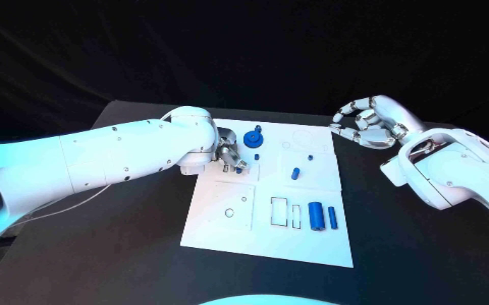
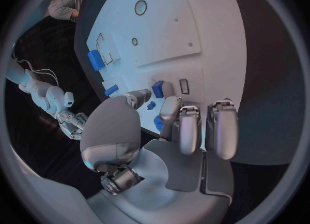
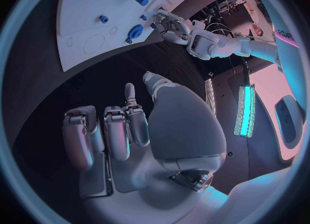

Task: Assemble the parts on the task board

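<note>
Blue part (image 1: 242,169) maybe pinched by left hand (image 1: 230,155) fingers (image 2: 187,128).

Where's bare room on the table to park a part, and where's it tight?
Free: black table beside the task board under the left arm, and the strip beyond it below the right hand. Tight: the board's far-left corner, where the left hand works beside the blue round part.

The white task board (image 1: 267,241) lies flat mid-table, with outlined slots and circles printed on it. A round blue gear-like part (image 1: 254,138) sits near its far edge, a small blue peg (image 1: 295,174) lies near the middle, and two long blue bars (image 1: 317,216) lie side by side near the front right corner
</note>
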Available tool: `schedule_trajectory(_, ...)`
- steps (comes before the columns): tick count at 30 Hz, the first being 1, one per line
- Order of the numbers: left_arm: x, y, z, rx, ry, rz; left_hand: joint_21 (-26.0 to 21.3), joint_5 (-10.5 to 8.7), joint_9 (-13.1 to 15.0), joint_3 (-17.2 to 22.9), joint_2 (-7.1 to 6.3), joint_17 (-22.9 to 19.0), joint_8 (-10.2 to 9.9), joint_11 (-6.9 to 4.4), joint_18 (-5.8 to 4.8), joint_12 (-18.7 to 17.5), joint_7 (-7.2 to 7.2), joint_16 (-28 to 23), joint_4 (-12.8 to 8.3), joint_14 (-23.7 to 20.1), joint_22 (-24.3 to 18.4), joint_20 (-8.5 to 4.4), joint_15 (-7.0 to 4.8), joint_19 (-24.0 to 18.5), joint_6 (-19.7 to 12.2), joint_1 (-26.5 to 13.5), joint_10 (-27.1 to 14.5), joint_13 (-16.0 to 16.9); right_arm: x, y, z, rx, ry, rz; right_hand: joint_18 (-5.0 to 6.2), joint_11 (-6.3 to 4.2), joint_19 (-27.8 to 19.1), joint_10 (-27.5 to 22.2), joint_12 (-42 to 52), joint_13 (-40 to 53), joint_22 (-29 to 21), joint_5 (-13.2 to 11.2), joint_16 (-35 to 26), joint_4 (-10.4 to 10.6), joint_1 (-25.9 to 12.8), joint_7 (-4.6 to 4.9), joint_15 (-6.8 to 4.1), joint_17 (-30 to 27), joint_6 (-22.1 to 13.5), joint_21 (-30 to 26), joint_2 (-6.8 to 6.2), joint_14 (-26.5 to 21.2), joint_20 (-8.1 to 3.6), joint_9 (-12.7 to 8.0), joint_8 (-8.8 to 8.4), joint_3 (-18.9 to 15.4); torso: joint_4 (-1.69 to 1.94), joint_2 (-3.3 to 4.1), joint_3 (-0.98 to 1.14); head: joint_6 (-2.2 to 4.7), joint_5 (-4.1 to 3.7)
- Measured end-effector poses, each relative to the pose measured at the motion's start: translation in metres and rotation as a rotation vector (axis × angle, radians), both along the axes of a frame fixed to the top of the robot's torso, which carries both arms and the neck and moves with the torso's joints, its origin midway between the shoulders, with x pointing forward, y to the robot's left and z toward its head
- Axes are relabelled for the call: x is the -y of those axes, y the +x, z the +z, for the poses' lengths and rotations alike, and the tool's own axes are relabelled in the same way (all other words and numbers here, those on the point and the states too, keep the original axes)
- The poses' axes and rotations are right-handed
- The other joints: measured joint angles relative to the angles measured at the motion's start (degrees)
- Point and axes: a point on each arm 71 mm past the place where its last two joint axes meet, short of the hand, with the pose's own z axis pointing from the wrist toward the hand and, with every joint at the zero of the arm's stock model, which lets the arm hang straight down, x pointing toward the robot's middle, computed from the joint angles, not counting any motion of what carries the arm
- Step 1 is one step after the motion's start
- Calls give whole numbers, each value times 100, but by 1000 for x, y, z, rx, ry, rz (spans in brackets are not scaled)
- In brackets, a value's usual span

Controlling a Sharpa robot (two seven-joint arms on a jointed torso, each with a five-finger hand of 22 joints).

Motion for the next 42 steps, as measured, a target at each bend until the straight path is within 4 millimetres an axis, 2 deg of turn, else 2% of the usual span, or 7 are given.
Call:
schedule_trajectory(9, -3, -1, 7, 16, -23, 11, 0, 0, -9, -47, 0, 0, 0, 0, 0, 0, 0, 0, -15, 0, 0, 0, 0, 0, 0, 0, 0, -14, 1, 0, 0, 1, -1, -2, 0, 0, 0, 0, 0, -1, 4, -17, 0, 15, -25, 17, 0, 0, -17, 0, 21, 0, 0, 0, 0, -16, 2, -3, 0, 31, 0)
schedule_trajectory(17, -9, 4, 36, 69, -71, 34, 0, 0, -58, -204, 0, 0, 0, 26, 0, -82, 44, 0, -11, 0, 0, -21, 0, -22, -44, 1, -59, -176, 5, 2, -1, 2, -4, -13, 0, 0, 0, 0, 0, -1, 4, -16, 0, 15, -45, 17, 0, -1, -17, 0, -1, 0, 0, 6, 0, -16, 8, -9, 0, 122, -18)
schedule_trajectory(21, -20, 16, 60, 112, -81, 64, -69, 0, -128, -342, -12, 0, -22, 56, 0, -276, 102, 0, -7, 0, 0, -21, 0, -21, -185, 119, -264, -428, 8, 2, -1, 2, -6, -20, 0, 0, 0, 0, 0, -1, 3, -16, 0, 15, -45, 17, 0, -1, -17, 0, -1, 0, 0, 5, 0, -15, 3, -9, 0, 152, -16)
schedule_trajectory(23, -26, 23, 68, 129, -82, 84, -144, 0, -180, -413, -5, 0, -91, 102, 0, -526, 135, 0, -1, 0, 0, -21, 0, -22, -300, 221, -499, -752, 8, 2, -1, 2, -7, -21, 0, 0, 0, 0, 0, -1, 3, -16, 0, 15, -45, 17, 0, -1, -17, 0, -1, 0, 0, 5, 0, -15, 2, -9, 1, 163, -14)
schedule_trajectory(26, -35, 33, 76, 147, -82, 114, -212, 17, -371, -510, 49, 0, -376, 206, -1, -787, 280, 0, -4, -7, 0, 62, 136, -14, -566, 452, -742, -1104, 8, 2, -2, 1, -7, -22, 0, 0, 0, 0, 0, -1, 3, -16, 0, 15, -45, 17, 0, -1, -17, 0, -1, 0, 0, 5, 0, -15, 9, -6, 1, 174, -24)
schedule_trajectory(31, -42, 46, 79, 158, -76, 142, -218, 34, -542, -637, 70, 0, -610, 278, 0, -780, 370, 0, 11, -9, 0, 124, 197, 2, -656, 478, -706, -1129, 7, 3, -2, -1, -7, -20, 0, 0, 0, 0, 0, -2, 3, -16, 0, 15, -45, 17, 0, -2, -17, 0, -1, 0, 0, 5, 0, -15, 14, 1, 0, 187, -21)
schedule_trajectory(42, -49, 63, 57, 92, -10, 164, -218, 34, -610, -687, 70, 0, -688, 295, 0, -738, 370, 0, 24, -10, 0, 144, 197, -19, -656, 478, -688, -1100, 7, 2, -5, -6, -7, -19, 0, 0, 0, 0, 0, -2, 2, -16, 0, 14, -44, 17, 0, -2, -17, 0, -1, 0, 0, 9, 0, -15, 4, 16, -16, 177, 35)
